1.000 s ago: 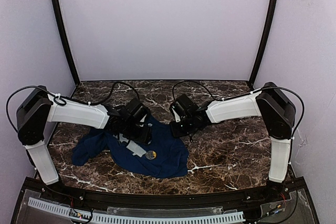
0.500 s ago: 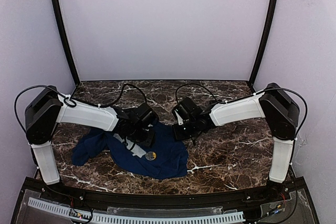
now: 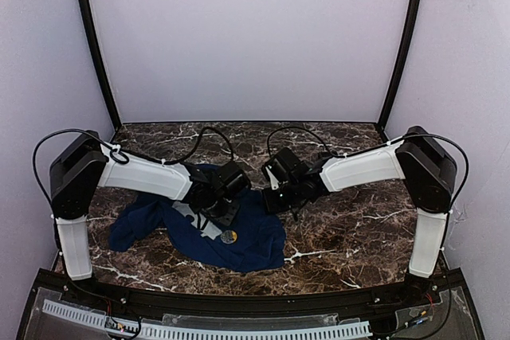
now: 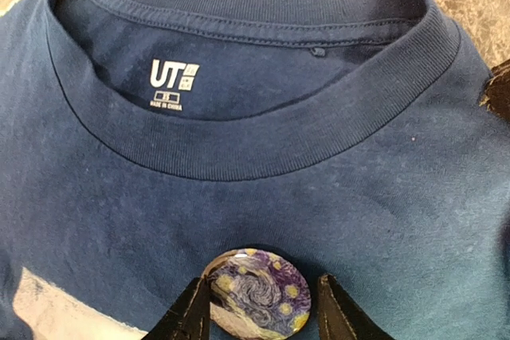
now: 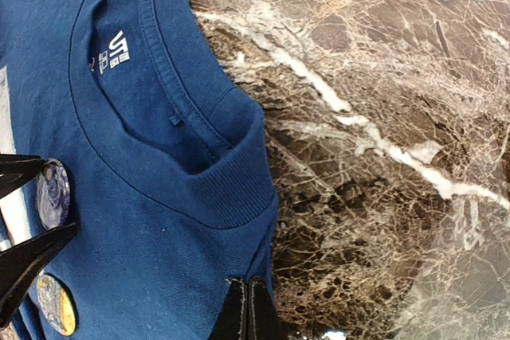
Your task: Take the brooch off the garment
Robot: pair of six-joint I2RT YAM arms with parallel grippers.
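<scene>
Brooch, a round glossy blue swirl-printed button [image 4: 259, 296], lies on the dark navy cloth T-shirt [image 4: 382, 212] at 6 o'clock from the collar [image 4: 263, 149], between the half-open jaws of the left gripper [image 4: 261, 288], not yet clamped. The right gripper [image 5: 248, 308], closed on the shirt's edge, should hold it taut while the left pinches the rim squarely.

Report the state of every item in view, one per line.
Garment: rumpled on the table.
Brooch: on the garment, below the collar.
Second brooch: on the garment, untouched.
Left gripper: open, straddling the brooch.
Right gripper: shut at the garment's edge.
</scene>
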